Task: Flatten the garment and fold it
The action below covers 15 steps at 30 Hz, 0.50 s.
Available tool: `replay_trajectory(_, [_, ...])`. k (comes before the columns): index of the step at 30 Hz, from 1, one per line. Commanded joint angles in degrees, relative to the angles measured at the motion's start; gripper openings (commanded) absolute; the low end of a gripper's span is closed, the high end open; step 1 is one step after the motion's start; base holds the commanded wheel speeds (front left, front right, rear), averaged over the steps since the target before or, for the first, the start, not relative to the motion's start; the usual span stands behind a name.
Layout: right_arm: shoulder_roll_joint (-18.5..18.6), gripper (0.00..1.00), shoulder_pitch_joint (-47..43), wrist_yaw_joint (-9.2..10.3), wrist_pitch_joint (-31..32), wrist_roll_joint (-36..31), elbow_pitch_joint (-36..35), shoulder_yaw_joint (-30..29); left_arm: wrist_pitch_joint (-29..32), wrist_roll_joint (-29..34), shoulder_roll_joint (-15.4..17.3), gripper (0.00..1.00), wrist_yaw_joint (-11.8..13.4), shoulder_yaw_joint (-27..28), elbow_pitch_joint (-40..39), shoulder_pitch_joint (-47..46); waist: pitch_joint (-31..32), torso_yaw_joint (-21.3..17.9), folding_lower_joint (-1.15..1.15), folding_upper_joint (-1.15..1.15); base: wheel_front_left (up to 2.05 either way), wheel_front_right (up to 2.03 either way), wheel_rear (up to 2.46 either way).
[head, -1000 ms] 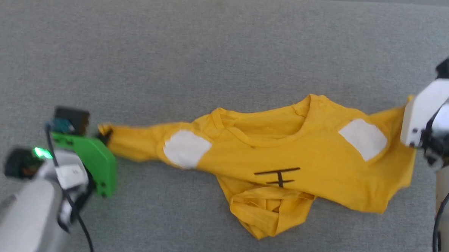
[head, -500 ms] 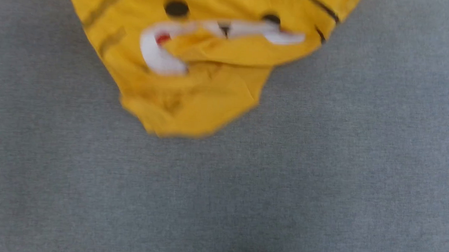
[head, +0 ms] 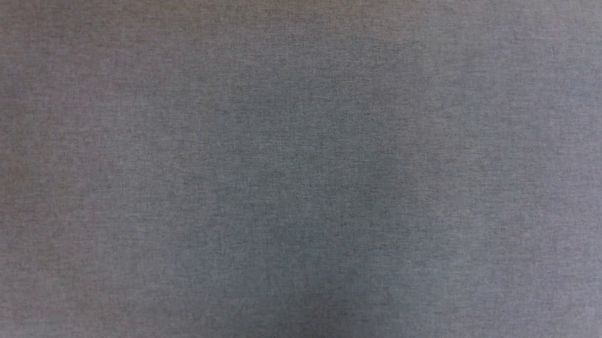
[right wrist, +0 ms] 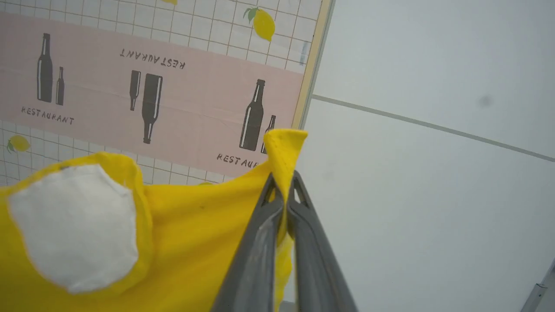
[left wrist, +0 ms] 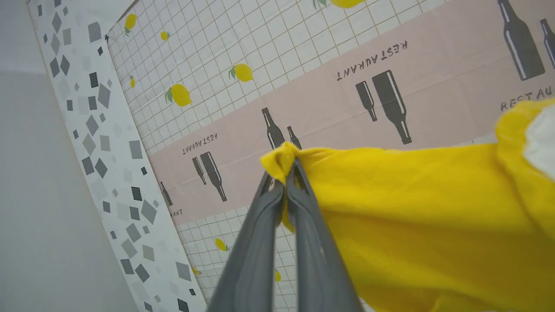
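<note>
Pinching a yellow shirt (left wrist: 412,216) at 2 ends, the left gripper (left wrist: 289,167) and the right gripper (right wrist: 284,180) hold it up before a papered wall (left wrist: 329,99) printed with lemons and bottles. Each pair of jaws is closed tight on a small fold of cloth. The shirt runs from 1 gripper straight across to the other, so its long axis lies gripper to gripper, with a white patch (right wrist: 73,225) near the right-hand grip. The head view looks down on the grey surface (head: 301,169); whether the hanging cloth touches it cannot be told. Neither arm is nearer, since both already hold the shirt. Laying it flat will likely need both to lower together, keeping it taut.
</note>
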<state>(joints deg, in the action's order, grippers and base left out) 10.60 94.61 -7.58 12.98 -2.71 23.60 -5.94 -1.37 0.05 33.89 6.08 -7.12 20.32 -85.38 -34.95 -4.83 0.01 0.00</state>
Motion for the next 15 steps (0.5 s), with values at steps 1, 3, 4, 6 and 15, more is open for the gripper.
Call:
replay_trajectory(1, [0.0, 0.0, 0.4, 0.09, -1.0, -0.3, 1.5, 0.5, -0.4, -0.1, -0.4, 0.0, -0.2, -0.5, 1.0, -0.1, 0.2, 0.5, -0.01, 0.0, 0.0, 0.0, 0.0])
replay_trajectory(3, [0.1, 0.0, -0.3, 0.09, -2.0, 0.1, 3.6, 1.4, -0.5, -0.3, -0.6, 0.0, -0.7, -1.1, 2.5, 1.4, 0.2, 0.7, -0.01, 0.0, 0.0, 0.0, 0.0])
replay_trajectory(4, [0.2, 0.0, -1.2, 0.09, -2.3, 0.3, 4.9, 2.3, -0.2, -0.7, -0.9, 0.0, -0.9, -1.3, 3.6, 2.8, 0.4, 0.8, -0.01, 0.0, 0.0, 0.0, 0.0])
replay_trajectory(6, [0.4, 0.0, -3.9, 0.09, -2.8, 1.5, 7.2, 3.9, -0.1, -1.3, -1.1, 0.0, -1.4, -1.8, 5.4, 6.1, 1.0, 1.0, -0.01, 0.0, 0.0, 0.0, 0.0])
replay_trajectory(15, [2.8, 0.0, -25.4, 0.09, -3.8, 14.1, 9.4, 13.0, 1.5, -7.9, -3.0, 0.0, -3.7, -1.3, 11.0, 28.4, 7.9, 1.7, -0.01, 0.0, 0.0, 0.0, 0.0])
